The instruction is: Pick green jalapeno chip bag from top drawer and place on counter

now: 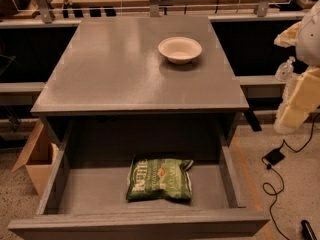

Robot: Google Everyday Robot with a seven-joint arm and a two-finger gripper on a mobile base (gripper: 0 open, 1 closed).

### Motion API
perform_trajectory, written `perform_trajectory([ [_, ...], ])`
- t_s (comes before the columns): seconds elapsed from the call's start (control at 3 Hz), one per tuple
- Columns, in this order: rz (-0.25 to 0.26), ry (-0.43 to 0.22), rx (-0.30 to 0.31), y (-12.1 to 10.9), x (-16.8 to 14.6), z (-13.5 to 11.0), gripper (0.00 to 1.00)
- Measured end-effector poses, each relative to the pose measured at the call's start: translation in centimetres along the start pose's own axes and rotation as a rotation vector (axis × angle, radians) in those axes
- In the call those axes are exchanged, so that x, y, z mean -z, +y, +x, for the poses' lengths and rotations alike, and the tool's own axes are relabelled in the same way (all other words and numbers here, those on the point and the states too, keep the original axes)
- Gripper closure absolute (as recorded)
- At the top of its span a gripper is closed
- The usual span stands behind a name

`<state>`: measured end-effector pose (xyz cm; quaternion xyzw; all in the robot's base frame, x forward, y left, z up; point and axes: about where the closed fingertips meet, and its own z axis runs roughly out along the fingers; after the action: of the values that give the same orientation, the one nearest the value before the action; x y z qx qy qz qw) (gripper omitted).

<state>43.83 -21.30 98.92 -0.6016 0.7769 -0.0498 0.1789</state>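
The green jalapeno chip bag (pixel 160 179) lies flat on the grey bottom of the top drawer (pixel 90 189), which is pulled fully open. The bag sits near the drawer's middle, its white "Kettle" lettering on the left side. The counter (pixel 115 69) is the grey cabinet top above the drawer. My gripper (pixel 300 101) hangs at the far right edge of the view, beside the cabinet and well above the counter's level. It is well away from the bag and holds nothing that I can see.
A white bowl (pixel 180 49) stands at the counter's back right. A brown cardboard box (pixel 35 156) sits on the floor left of the drawer. A plastic bottle (pixel 285 69) stands on a ledge at right. A black adapter and cable (pixel 274 157) lie on the floor at right.
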Motion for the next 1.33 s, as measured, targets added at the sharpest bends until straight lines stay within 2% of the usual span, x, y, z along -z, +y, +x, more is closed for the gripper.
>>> perform_trajectory([
  [0.33,0.000,0.000,0.000,0.0,0.0,0.0,0.00],
  [0.67,-0.020,-0.004,-0.025,1.5,-1.9,0.9,0.00],
  [1.0,-0.036,-0.025,-0.066,4.1,-4.9,2.3,0.00],
  [1.33,-0.074,-0.080,-0.107,7.2,-9.2,3.1,0.00],
])
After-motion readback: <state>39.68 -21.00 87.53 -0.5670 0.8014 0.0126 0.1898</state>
